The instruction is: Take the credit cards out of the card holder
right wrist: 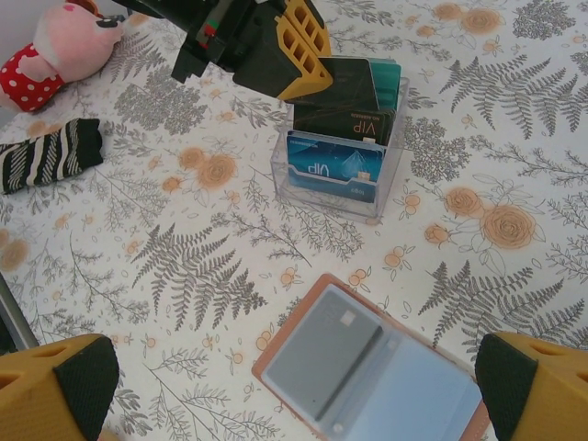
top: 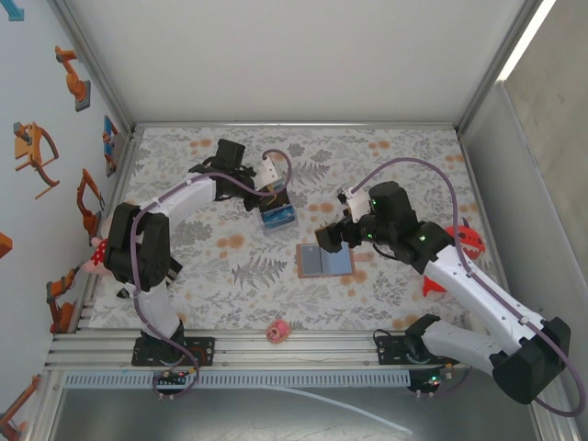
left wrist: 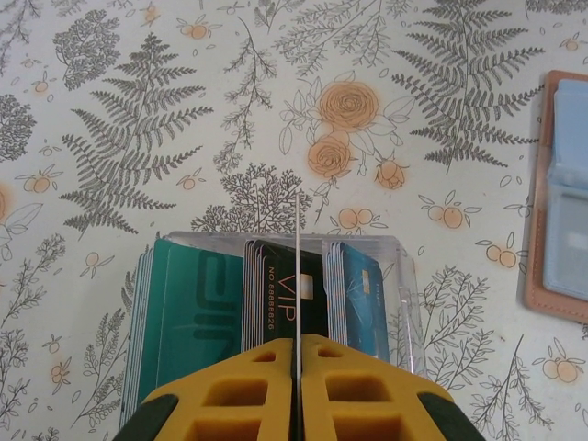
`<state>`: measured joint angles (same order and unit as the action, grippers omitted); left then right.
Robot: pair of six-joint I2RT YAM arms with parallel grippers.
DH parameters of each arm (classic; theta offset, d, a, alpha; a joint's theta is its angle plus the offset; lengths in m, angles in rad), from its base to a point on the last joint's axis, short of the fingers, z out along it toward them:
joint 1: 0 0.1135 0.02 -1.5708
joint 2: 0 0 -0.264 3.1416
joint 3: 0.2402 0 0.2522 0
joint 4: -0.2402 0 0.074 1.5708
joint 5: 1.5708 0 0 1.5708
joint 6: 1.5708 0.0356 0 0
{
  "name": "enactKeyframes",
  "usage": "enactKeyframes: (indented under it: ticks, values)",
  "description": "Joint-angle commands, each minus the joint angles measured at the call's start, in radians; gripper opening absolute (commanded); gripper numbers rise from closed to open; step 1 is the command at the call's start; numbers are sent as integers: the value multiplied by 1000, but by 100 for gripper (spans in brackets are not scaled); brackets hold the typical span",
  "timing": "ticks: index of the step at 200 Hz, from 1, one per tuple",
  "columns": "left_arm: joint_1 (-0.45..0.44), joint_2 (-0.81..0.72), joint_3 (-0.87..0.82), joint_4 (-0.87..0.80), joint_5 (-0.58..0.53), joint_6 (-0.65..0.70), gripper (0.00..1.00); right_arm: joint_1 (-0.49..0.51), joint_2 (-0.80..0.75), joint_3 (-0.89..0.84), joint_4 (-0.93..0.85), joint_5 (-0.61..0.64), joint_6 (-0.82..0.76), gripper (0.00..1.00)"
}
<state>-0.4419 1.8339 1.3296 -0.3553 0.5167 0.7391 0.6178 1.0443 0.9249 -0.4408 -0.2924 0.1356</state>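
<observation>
Left fingers [left wrist: 248, 390] pinch 1 card [left wrist: 299, 266] over the clear box [right wrist: 326, 197]; lift it straight up. Right fingers [right wrist: 55, 386] are spread above the wallet [right wrist: 367, 386] nearby.

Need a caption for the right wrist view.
Open right gripper above the unfolded card holder; left gripper at the clear box of credit cards.

Pink plush doll [right wrist: 57, 44] near striped sock [right wrist: 50, 156] on floral tablecloth [right wrist: 184, 211]

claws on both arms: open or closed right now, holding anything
left claw: closed on a thin credit card, seen edge-on.
right claw: open, empty, above the card holder.
</observation>
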Motion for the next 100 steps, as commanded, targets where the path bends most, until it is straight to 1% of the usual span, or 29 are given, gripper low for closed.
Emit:
enactKeyframes:
  ticks: [1,100]
  values:
    - [9,16,29,4,27,47,9,-3,-4,21,-2,21,18,99]
    - [11,101,83,-27,18,60,9,-3,-13,22,12,12,26,99]
